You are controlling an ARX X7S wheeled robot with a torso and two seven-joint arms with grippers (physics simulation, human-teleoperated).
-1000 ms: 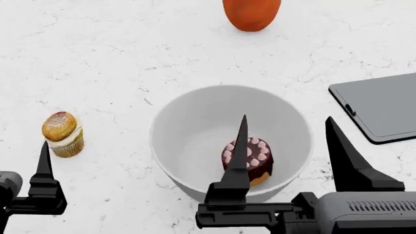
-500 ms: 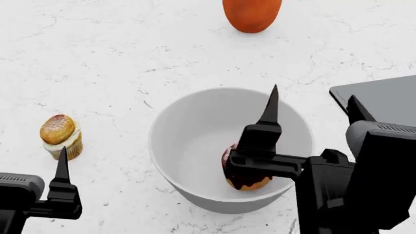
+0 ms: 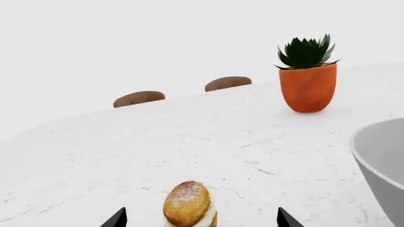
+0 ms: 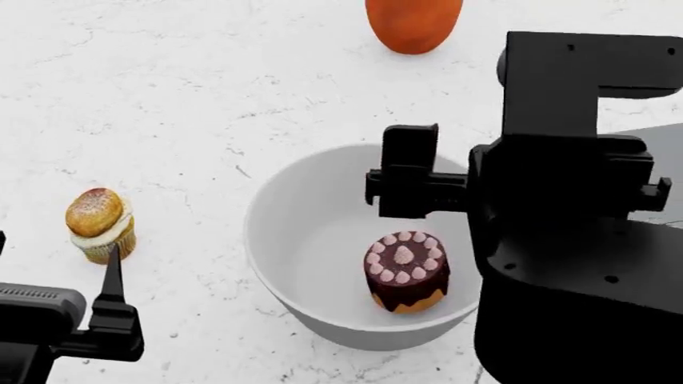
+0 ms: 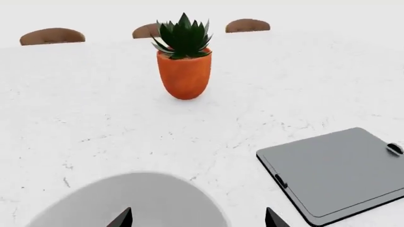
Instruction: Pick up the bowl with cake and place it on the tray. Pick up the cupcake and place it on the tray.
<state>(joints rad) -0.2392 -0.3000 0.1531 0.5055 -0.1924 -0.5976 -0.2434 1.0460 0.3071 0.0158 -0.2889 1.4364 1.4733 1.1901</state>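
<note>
Grippers poised: right gripper (image 5: 197,218), jaws apart, hovers over the deep white-grey bowl (image 4: 320,232) holding the chocolate-glazed cake (image 4: 407,270), apparently lining up a rim grasp; left gripper (image 3: 200,218), jaws apart, faces the golden-topped cupcake (image 3: 188,205); the dark grey rectangular tray (image 5: 334,172) waits nearby.

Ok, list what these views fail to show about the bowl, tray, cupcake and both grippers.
- tray: almost wholly hidden behind the right arm in the head view; the right wrist view cuts its corner off.
- bowl: the arm covers its right rim in the head view.
- right gripper: only the fingertips show, spread apart, at the right wrist view's edge.
- left gripper: likewise only tips.
- cupcake: its wrapper is cut off in the left wrist view.
- cake: absent from both wrist views.
</note>
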